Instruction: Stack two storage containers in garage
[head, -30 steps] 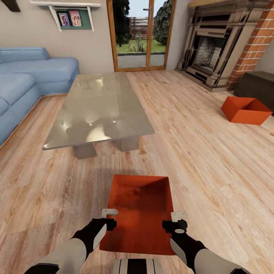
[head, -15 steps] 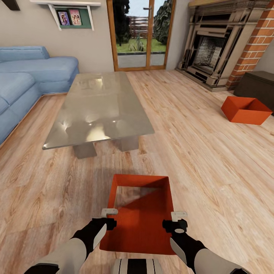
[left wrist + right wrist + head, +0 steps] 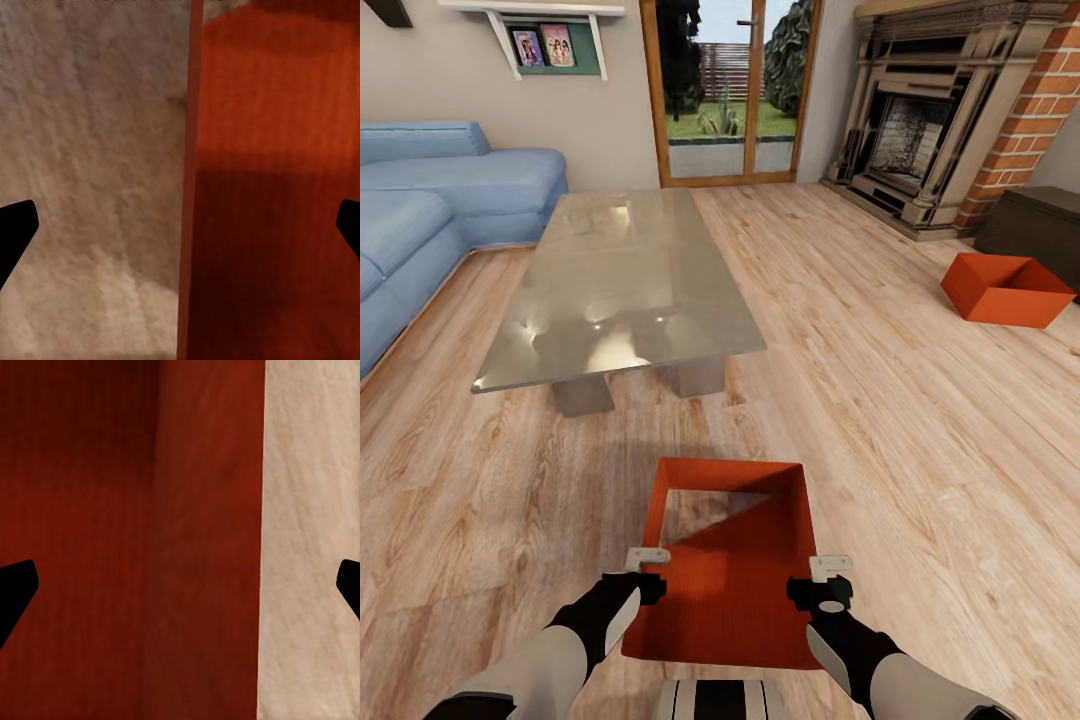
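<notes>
Sofa cushions [image 3: 430, 200] in blue are sitting along the far left of the living room, beneath a white wall shelf [image 3: 550, 30] that is carrying two small framed pictures. Moving right, a long glass coffee table [image 3: 615, 290] is standing on light wood plank flooring [image 3: 880, 420], with a wood-framed glass door [image 3: 725, 90] behind it showing a garden. Just in front of the robot, the nearer storage container [image 3: 730, 590], an orange-red tray with low walls, is lying on the planks between both arms. The left tool [image 3: 647, 555] is hovering at the container's left wall; in the left wrist view its dark fingertips [image 3: 15, 229] are standing wide apart, with that wall's rim [image 3: 187, 187] running between them, planks on one side and the tray's inside on the other, so it is open and gripping nothing. The right tool [image 3: 830, 567] is hovering at the opposite wall, and the right wrist view is showing the same: fingertips [image 3: 15, 589] spread wide, straddling the right wall [image 3: 210, 540], open around it without clamping. Whether either tool is touching the wall cannot be told. Further right, a stone fireplace [image 3: 920, 130] is standing beside red brick [image 3: 1030, 110]. At the far right, the second storage container [image 3: 1005, 290] is resting on the planks, just in front of a dark brown cabinet [image 3: 1040, 225], well apart from the first.
</notes>
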Controlling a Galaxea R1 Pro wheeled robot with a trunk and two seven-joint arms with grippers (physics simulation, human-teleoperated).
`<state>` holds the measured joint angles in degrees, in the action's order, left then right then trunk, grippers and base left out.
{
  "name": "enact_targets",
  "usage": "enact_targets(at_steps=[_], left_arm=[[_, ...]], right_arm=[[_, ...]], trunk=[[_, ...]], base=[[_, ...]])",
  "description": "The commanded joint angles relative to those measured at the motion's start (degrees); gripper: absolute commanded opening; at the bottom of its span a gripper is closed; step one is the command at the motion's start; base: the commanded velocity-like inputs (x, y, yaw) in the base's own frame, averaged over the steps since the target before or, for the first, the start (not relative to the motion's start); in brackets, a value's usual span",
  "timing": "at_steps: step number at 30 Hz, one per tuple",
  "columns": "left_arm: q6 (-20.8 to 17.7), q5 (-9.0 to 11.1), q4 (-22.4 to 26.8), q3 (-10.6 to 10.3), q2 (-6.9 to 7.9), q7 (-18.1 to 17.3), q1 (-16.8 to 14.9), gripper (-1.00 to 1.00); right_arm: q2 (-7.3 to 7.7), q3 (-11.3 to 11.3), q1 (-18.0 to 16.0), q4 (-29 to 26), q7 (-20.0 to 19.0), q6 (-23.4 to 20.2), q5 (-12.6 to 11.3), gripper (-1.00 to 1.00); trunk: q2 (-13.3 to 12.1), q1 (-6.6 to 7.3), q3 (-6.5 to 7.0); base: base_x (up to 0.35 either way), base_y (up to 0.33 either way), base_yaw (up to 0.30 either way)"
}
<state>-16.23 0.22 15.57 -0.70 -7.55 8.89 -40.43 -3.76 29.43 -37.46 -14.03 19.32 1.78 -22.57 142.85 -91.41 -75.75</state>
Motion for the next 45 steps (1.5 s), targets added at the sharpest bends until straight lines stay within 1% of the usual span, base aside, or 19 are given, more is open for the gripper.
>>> enact_targets(at_steps=[1,9,10,11,12,17,39,45], left_arm=[[-0.32,0.04,0.1,-0.09,-0.01,0.19,0.0,1.0],[-0.28,0.02,-0.06,-0.09,-0.01,0.08,0.0,1.0],[-0.29,0.03,-0.08,-0.09,-0.01,0.08,0.0,-1.0],[-0.29,0.01,-0.1,-0.09,-0.01,0.08,0.0,-1.0],[-0.27,-0.03,-0.14,-0.09,-0.04,0.08,0.0,-1.0],[-0.82,0.04,-0.14,-0.09,-0.02,0.0,0.0,-1.0],[-0.38,0.03,0.01,-0.09,-0.1,0.08,0.0,-1.0],[-0.82,0.04,-0.01,-0.09,-0.02,-0.01,-0.02,-1.0]], right_arm=[[0.07,0.63,0.01,0.67,-1.48,0.07,-0.82,1.0],[0.33,0.63,0.01,1.21,-1.4,0.15,-0.98,1.0],[0.33,0.63,0.01,1.24,-1.39,0.15,-0.98,1.0],[0.32,0.63,0.01,1.29,-1.39,0.16,-1.01,1.0],[0.29,0.63,0.01,1.32,-1.39,0.16,-1.03,-1.0],[0.31,0.63,0.01,1.37,-1.39,0.16,-1.14,-1.0],[0.33,0.63,0.01,1.39,-1.39,0.16,-1.13,-1.0],[0.33,0.63,0.01,1.37,-1.39,0.16,-1.08,-1.0]], trunk=[[-0.02,-0.04,-0.04],[-0.02,-0.04,-0.04],[-0.02,-0.04,-0.04],[-0.02,-0.04,-0.04],[-0.02,-0.04,-0.04],[-0.02,-0.04,-0.04],[-0.02,-0.04,-0.04],[-2.42,1.27,1.03]], base=[[0.0,0.0,0.0],[0.0,0.0,0.0],[0.0,0.0,0.0],[0.0,0.0,0.0],[0.0,0.0,0.0],[0.0,0.0,0.0],[0.0,0.0,0.0],[0.0,0.0,0.0]])
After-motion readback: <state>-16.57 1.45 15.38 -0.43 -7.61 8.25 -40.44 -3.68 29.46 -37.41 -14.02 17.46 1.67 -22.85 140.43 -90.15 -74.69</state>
